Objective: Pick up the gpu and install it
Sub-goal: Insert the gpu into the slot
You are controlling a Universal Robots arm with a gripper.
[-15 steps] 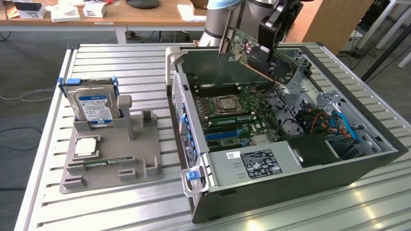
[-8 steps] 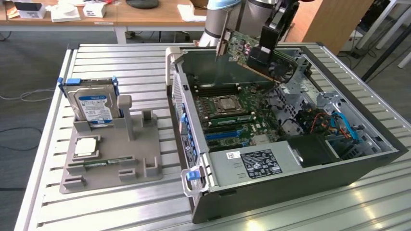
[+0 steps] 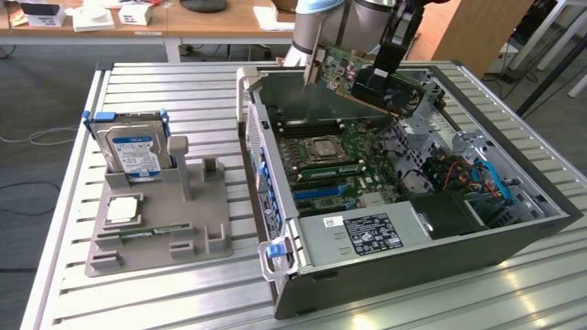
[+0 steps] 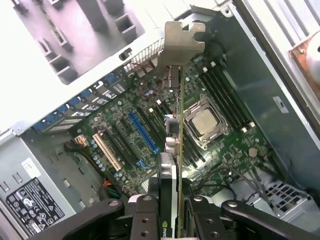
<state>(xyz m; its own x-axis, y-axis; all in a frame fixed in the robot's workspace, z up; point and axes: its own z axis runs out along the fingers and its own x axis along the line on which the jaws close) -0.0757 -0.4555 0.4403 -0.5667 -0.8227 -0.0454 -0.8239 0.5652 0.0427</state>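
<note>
The gpu (image 3: 367,77) is a green circuit board with a black cooler and a silver end bracket. It hangs tilted in the air above the far end of the open computer case (image 3: 403,199). My gripper (image 3: 390,65) is shut on it from above. In the wrist view the gpu (image 4: 172,150) runs edge-on away from the gripper (image 4: 172,210), with its bracket (image 4: 181,42) at the far end. Below it lies the motherboard (image 4: 165,130) with a long blue slot (image 4: 142,132) and the bare processor (image 4: 206,122).
A grey holder (image 3: 156,227) on the exterior view's left carries a hard drive (image 3: 133,148), a processor chip (image 3: 124,210) and a memory stick (image 3: 147,234). The power supply (image 3: 367,234) fills the case's near end. Cables and a drive cage (image 3: 477,179) sit at the case's right.
</note>
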